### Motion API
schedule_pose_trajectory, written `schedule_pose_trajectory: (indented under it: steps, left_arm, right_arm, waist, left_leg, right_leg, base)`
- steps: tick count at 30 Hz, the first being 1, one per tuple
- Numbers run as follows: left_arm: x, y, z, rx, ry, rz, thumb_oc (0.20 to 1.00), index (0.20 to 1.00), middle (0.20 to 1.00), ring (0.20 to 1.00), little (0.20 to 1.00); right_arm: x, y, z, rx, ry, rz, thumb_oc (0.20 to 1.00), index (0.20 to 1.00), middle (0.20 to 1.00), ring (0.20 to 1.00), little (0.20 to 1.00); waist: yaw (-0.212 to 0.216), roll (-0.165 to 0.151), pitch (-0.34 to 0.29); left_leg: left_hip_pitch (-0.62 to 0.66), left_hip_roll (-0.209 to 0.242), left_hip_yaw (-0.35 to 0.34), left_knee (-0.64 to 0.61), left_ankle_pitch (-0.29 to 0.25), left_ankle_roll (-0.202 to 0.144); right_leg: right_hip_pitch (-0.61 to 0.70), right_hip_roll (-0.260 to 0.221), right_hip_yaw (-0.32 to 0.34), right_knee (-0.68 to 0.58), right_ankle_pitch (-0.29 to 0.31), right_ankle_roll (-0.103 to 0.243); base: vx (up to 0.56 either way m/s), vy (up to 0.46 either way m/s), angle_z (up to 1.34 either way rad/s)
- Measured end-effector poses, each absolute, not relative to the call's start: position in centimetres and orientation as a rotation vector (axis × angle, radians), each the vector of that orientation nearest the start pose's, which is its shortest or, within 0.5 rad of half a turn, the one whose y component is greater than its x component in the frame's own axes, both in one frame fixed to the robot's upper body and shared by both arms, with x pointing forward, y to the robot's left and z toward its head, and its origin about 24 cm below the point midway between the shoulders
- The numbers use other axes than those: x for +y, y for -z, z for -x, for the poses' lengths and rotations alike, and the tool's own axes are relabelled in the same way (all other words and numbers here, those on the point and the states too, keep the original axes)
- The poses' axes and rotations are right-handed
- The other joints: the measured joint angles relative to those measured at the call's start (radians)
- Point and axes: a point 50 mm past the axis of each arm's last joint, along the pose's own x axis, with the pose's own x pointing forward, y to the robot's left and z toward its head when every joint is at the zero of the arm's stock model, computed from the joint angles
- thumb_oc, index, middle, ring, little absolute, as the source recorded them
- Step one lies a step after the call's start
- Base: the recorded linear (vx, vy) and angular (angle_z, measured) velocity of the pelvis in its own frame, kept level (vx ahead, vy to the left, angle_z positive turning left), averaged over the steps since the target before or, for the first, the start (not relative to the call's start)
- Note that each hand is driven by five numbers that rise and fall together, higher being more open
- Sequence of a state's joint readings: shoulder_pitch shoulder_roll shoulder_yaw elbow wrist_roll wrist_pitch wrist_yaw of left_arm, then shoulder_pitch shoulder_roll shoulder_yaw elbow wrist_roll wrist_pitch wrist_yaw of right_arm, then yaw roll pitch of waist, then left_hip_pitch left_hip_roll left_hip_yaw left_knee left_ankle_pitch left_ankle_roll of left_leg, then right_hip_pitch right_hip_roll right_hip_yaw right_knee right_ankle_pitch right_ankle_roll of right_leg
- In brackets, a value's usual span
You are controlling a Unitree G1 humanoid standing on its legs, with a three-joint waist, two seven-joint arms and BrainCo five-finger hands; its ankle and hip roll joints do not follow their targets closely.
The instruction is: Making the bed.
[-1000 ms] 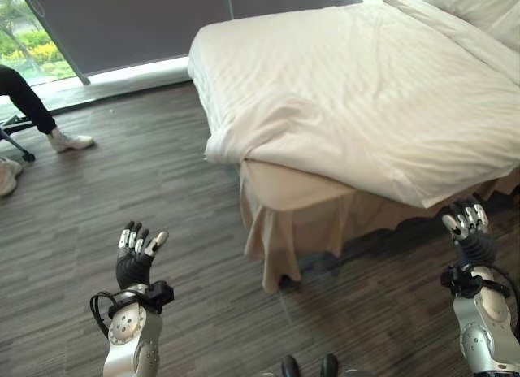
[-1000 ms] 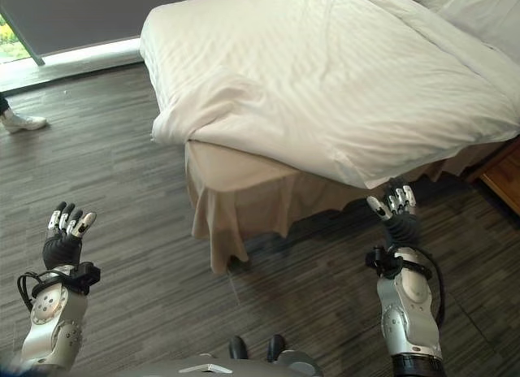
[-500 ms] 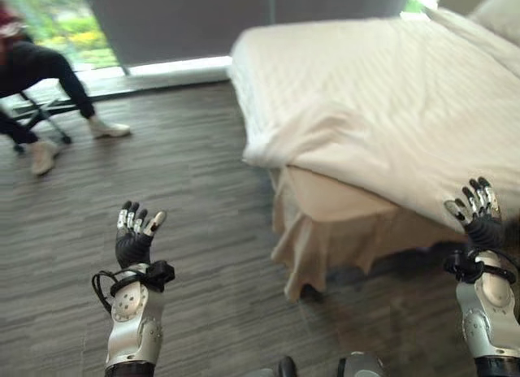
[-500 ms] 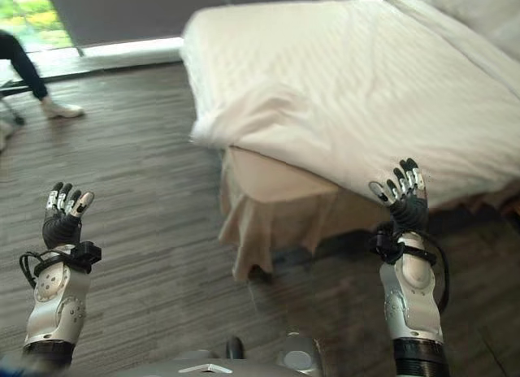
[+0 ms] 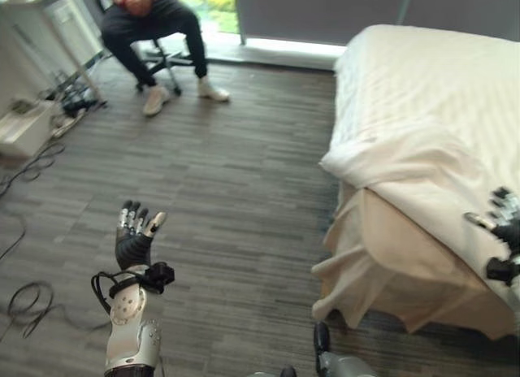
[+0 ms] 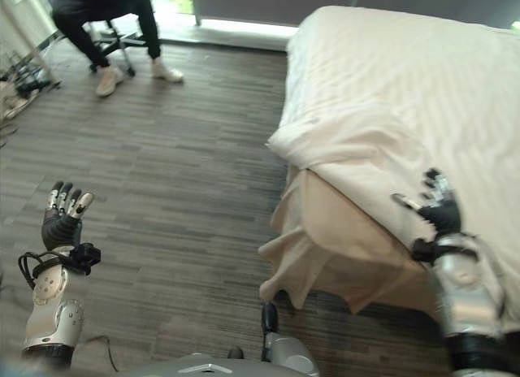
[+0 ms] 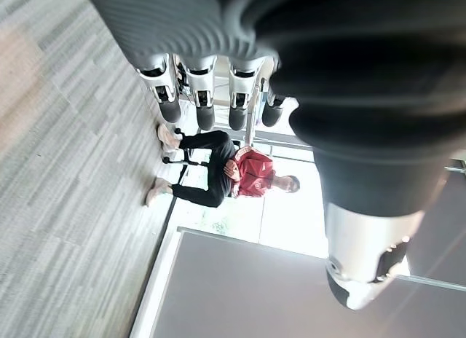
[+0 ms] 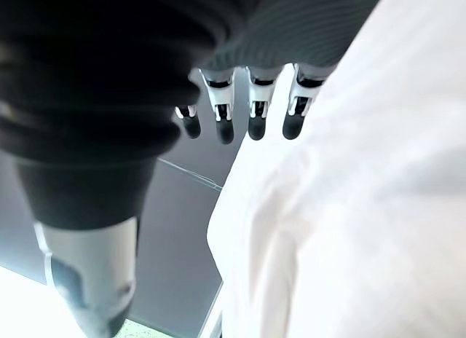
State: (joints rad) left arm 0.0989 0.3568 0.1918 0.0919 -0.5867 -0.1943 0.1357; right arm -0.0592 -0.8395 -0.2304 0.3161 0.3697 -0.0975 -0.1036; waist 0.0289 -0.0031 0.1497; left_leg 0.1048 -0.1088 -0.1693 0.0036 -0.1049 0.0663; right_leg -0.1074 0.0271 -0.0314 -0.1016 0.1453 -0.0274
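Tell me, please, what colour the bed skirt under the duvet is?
Beige; the bed skirt shows best in the right eye view.

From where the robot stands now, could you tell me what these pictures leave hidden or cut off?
- Bed: its far end runs past the eye views' right edge.
- Under the white duvet: the beige bed skirt hides the base.
- Seated person: upper body cut off by the eye views' top edge.
- Right hand: whether it touches the duvet is unclear.
- Left hand: raised over the floor, open.
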Motion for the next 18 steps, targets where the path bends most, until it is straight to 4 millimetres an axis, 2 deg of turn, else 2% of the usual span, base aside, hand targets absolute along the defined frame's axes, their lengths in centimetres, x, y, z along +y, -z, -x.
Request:
schedule_pose_trajectory:
  steps: [1,2,3,4,5,6,9,10,11,13,15,18]
  left_arm:
    - [28.1,-4.4,-22.0,-0.078,-0.392,0.210,1.000,1.000,1.000,1.000,1.000]
    - [26.9,-4.0,-22.4,-0.047,-0.304,0.213,1.000,1.000,1.000,1.000,1.000]
    - [26.2,-4.3,-22.6,-0.048,-0.231,0.204,1.000,1.000,1.000,1.000,1.000]
    - [26.3,-4.1,-22.5,-0.040,-0.233,0.210,1.000,1.000,1.000,1.000,1.000]
    - [26.1,-4.1,-22.6,-0.038,-0.226,0.228,1.000,1.000,1.000,1.000,1.000]
    - [26.2,-4.0,-22.5,-0.038,-0.224,0.234,1.000,1.000,1.000,1.000,1.000]
    - [26.2,-3.9,-22.2,-0.030,-0.221,0.230,1.000,1.000,1.000,1.000,1.000]
    - [26.1,-4.3,-22.3,-0.035,-0.199,0.213,1.000,1.000,1.000,1.000,1.000]
    - [25.8,-4.8,-22.5,-0.051,-0.171,0.205,1.000,1.000,1.000,1.000,1.000]
    - [25.6,-4.6,-22.4,-0.037,-0.144,0.208,1.000,1.000,1.000,1.000,1.000]
    - [25.6,-5.1,-22.7,-0.051,-0.121,0.195,1.000,1.000,1.000,1.000,1.000]
    - [26.6,-4.9,-22.0,-0.034,-0.149,0.176,1.000,1.000,1.000,1.000,1.000]
  right_arm:
    - [-37.9,-13.6,-25.1,-0.060,0.447,0.466,1.000,1.000,1.000,1.000,1.000]
    - [-38.4,-15.1,-27.7,-0.027,0.448,0.563,1.000,1.000,1.000,1.000,1.000]
    - [-38.2,-16.0,-29.3,-0.015,0.450,0.607,1.000,1.000,1.000,1.000,1.000]
    - [-37.8,-16.7,-30.4,0.006,0.425,0.692,1.000,1.000,1.000,1.000,1.000]
    - [-37.8,-18.0,-31.4,0.046,0.400,0.817,1.000,1.000,1.000,1.000,1.000]
    - [-37.8,-19.7,-32.2,0.042,0.413,0.890,1.000,1.000,1.000,1.000,1.000]
    - [-37.4,-22.8,-33.6,0.028,0.444,1.035,1.000,1.000,1.000,1.000,1.000]
    - [-37.1,-24.5,-34.5,0.058,0.460,1.191,1.000,1.000,1.000,1.000,1.000]
    - [-37.2,-25.5,-34.7,0.058,0.482,1.236,1.000,1.000,1.000,1.000,1.000]
    - [-36.5,-25.7,-36.2,0.140,0.494,1.373,1.000,1.000,1.000,1.000,1.000]
    - [-37.4,-25.9,-35.9,0.217,0.519,1.495,1.000,1.000,1.000,1.000,1.000]
    - [-37.8,-26.2,-35.6,0.243,0.531,1.565,1.000,1.000,1.000,1.000,1.000]
  waist:
    - [0.000,-0.002,0.000]
    - [0.005,-0.043,0.015]
    - [0.005,-0.066,0.024]
    - [-0.001,-0.052,0.021]
    - [0.003,-0.024,0.025]
    - [0.006,-0.017,0.025]
    - [-0.001,-0.008,0.022]
    - [0.008,-0.008,0.023]
    - [0.003,-0.008,0.023]
    - [0.020,0.006,0.028]
    - [0.042,0.022,0.037]
    - [0.069,0.065,0.059]
  left_leg:
    - [-0.008,-0.006,0.012,0.023,-0.001,-0.001]
    - [-0.069,-0.038,0.030,0.120,-0.024,0.002]
    - [-0.089,0.012,0.052,0.048,-0.024,0.008]
    - [-0.091,0.058,0.052,0.011,-0.020,0.003]
    - [-0.097,0.099,0.054,-0.012,-0.003,-0.019]
    - [-0.101,0.104,0.076,-0.023,0.017,-0.046]
    - [-0.099,0.093,0.089,-0.056,0.040,-0.037]
    - [-0.109,0.086,0.107,-0.068,0.050,-0.032]
    - [-0.119,0.081,0.105,-0.073,0.057,-0.032]
    - [-0.140,0.075,0.108,-0.071,0.067,-0.037]
    - [-0.166,0.072,0.107,-0.070,0.070,-0.037]
    - [-0.180,0.071,0.106,-0.068,0.072,-0.038]
  right_leg:
    - [0.003,-0.003,0.002,0.000,0.001,-0.001]
    - [0.009,-0.042,0.025,0.001,-0.003,-0.010]
    - [0.001,-0.048,0.033,0.001,-0.003,-0.010]
    - [-0.001,-0.032,0.032,0.001,-0.006,-0.008]
    - [-0.006,-0.012,0.039,0.000,-0.007,-0.005]
    - [-0.017,-0.013,0.051,-0.003,-0.008,0.008]
    - [-0.036,-0.025,0.064,-0.005,-0.005,0.016]
    - [-0.054,-0.032,0.072,-0.005,0.001,0.025]
    - [-0.070,-0.037,0.071,-0.005,0.008,0.035]
    - [-0.092,-0.044,0.070,-0.005,0.012,0.037]
    - [-0.118,-0.045,0.068,-0.005,0.023,0.041]
    - [-0.131,-0.047,0.066,-0.005,0.021,0.043]
  base:
    - [0.06,-0.063,0.06]
    - [0.06,-0.032,0.03]
    - [0.06,-0.019,0.01]
    - [0.04,-0.008,-0.17]
    - [0.01,0.004,-0.33]
    - [0.02,0.001,-0.34]
    - [0.00,-0.006,-0.21]
    - [-0.03,-0.016,-0.16]
    - [-0.02,-0.026,-0.13]
    - [-0.01,-0.019,0.02]
    - [0.00,-0.031,0.05]
    - [0.00,-0.011,0.01]
